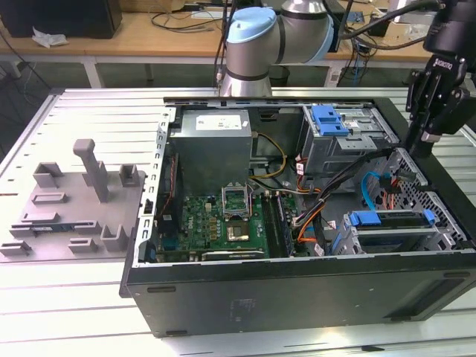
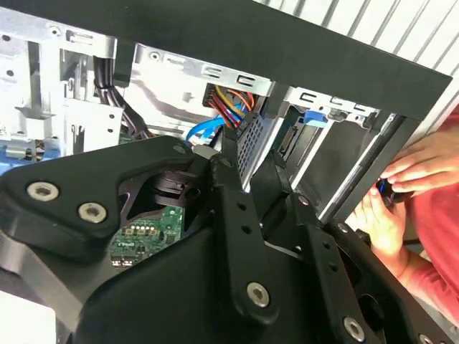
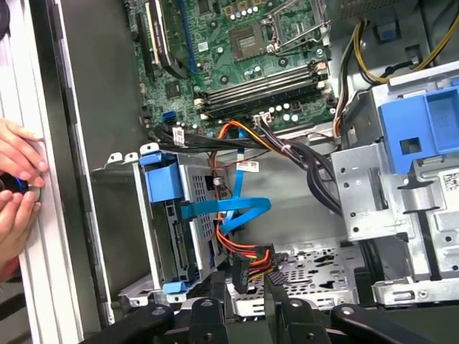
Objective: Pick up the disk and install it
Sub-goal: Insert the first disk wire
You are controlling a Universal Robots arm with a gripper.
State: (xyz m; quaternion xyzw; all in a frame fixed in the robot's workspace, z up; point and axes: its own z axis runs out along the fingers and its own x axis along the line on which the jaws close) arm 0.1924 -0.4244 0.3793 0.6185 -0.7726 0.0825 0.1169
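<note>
Computer case [image 1: 297, 294], open, on the tabletop [image 1: 74, 312]. Disk [image 1: 390, 220], in its blue bracket, sits in the near drive bay. Beyond, the gripper [image 1: 413, 152] hangs above the perforated end wall, fingers [image 3: 276, 295] slightly parted, empty. Power supply [image 1: 212, 145] farthest.

Wooden workbench [image 1: 149, 37] behind a slatted metal table [image 1: 67, 312].
The bench has white legs and carries loose cables [image 1: 182, 18] and a dark box [image 1: 67, 15]; even light covers the table.

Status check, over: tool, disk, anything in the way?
Tool open, empty, near the drive bay. Disk on edge in that bay. Person's hands at the table edge.
</note>
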